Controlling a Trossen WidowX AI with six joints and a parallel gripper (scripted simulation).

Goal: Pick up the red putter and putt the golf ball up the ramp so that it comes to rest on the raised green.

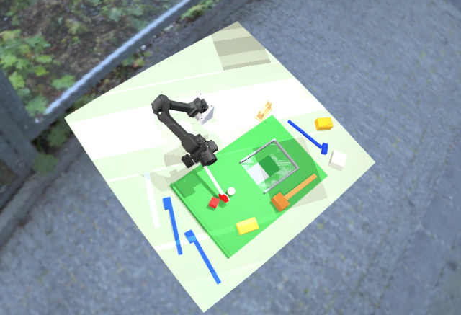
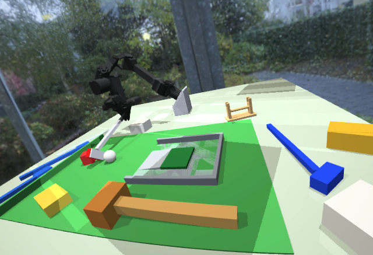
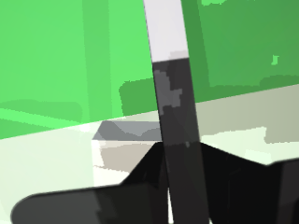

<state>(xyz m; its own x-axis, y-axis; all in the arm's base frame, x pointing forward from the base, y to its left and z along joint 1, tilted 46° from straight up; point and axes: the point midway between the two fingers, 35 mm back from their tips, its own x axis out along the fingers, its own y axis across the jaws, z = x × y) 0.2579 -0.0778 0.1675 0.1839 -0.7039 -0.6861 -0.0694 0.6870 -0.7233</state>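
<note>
A: Left of centre on the counter (image 2: 210, 104)?
B: Claw (image 2: 123, 115) clamped on red putter (image 2: 104, 140) shaft, head low against the golf ball (image 2: 109, 156).
A: Farther right?
B: Raised green (image 2: 178, 157) mid-frame, then orange mallet (image 2: 162, 210).

The putter head (image 2: 95, 154) sits on the mat (image 2: 246, 167) touching the ball (image 2: 109, 156) (cube (image 2: 86, 157) just behind), the walled green (image 2: 178, 157) beyond.

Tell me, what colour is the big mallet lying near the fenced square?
Orange mallet, darker head; clearest in the exterior view.
</note>
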